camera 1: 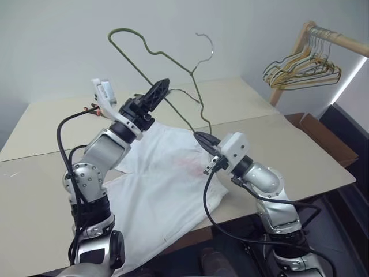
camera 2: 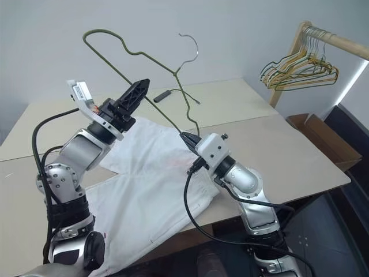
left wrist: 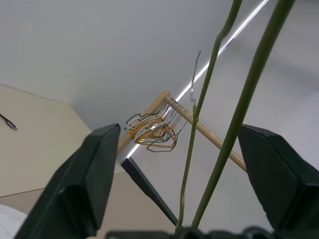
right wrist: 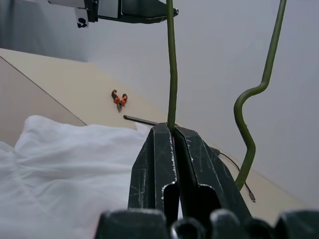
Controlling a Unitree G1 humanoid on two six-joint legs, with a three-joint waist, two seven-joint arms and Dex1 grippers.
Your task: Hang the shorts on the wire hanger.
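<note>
Right wrist view: the thin olive-grey wire hanger (right wrist: 172, 59) is pinched between the pressed-together fingers of the right claw (right wrist: 174, 130) and held aloft, clear of the white cloth shorts (camera 1: 167, 184) lying flat on the beige desk (camera 1: 52, 127). The left claw (left wrist: 189, 174), fingers spread, straddles two hanger wires without gripping. Step in hand: steadying the hanger with the right arm while the open left claw is placed to take hold. Next, probably, the left claw must close on the wire so the shorts can be threaded on.

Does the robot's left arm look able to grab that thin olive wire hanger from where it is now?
Probably yes. The left gripper stands open with the thin olive wire hanger running between its fingers, nothing blocking. The right gripper is shut on the hanger's lower end.
</note>
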